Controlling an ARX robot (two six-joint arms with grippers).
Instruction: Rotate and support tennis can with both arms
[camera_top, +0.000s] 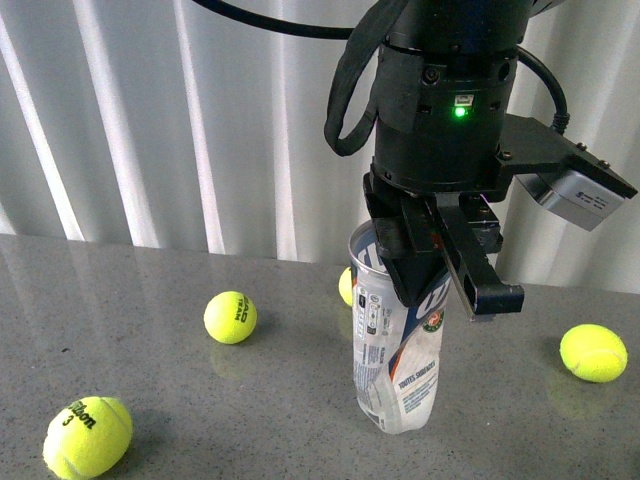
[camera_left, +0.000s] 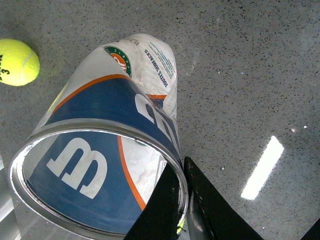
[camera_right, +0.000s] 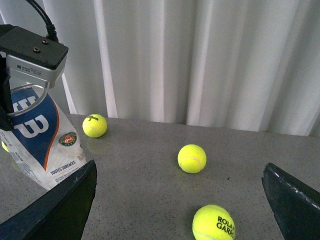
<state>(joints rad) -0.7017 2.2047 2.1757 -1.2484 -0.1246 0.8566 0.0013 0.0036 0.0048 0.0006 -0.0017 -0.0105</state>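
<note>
Where curtain (camera_top: 150, 110) falls, speckled tabletop (camera_top: 150, 390).

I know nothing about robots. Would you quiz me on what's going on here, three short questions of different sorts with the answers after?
1. True or false: the tennis can stands upright on the table.
2. Which gripper grips the can's open rim? A) left B) right C) neither
3. How many tennis balls show in the front view?

Key
1. True, open end up.
2. A. The left gripper has one finger inside the rim and one outside; the right gripper is open, holding nothing.
3. Four, one half hidden behind the can.
</note>
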